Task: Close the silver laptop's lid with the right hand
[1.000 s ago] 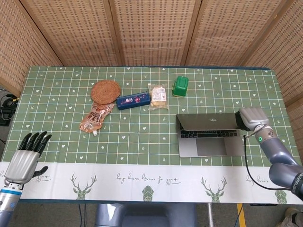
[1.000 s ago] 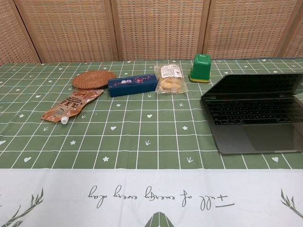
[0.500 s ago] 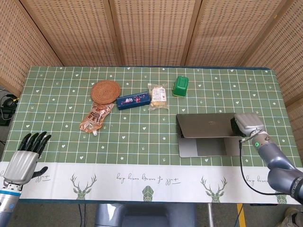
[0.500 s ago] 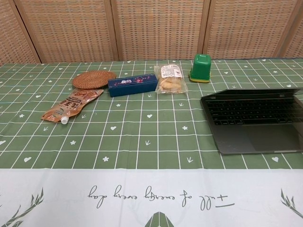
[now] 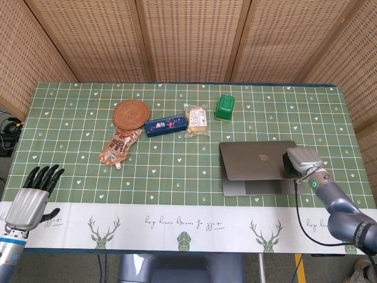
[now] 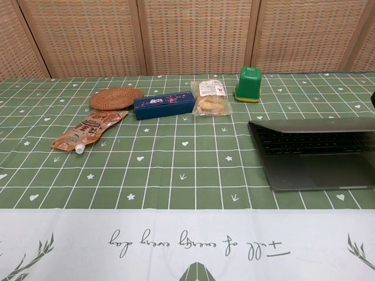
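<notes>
The silver laptop (image 5: 256, 160) lies at the right of the table, its lid tilted low over the base with a strip of the base still showing at the front. In the chest view the laptop (image 6: 316, 153) shows a narrow gap with the keyboard visible under the lid. My right hand (image 5: 299, 160) rests on the lid's right edge, pressing it down. My left hand (image 5: 32, 196) hovers at the table's front left corner, fingers apart, holding nothing.
Across the table's back half lie a woven coaster (image 5: 132, 113), a snack pouch (image 5: 118, 146), a blue box (image 5: 165, 124), a bag of biscuits (image 5: 196, 119) and a green container (image 5: 224, 107). A cable (image 5: 300, 206) runs along my right arm.
My right hand has moved toward the table's front and down with the lid. The lid has dropped from roughly half open to a lower tilt over the keyboard. The left hand is unmoved.
</notes>
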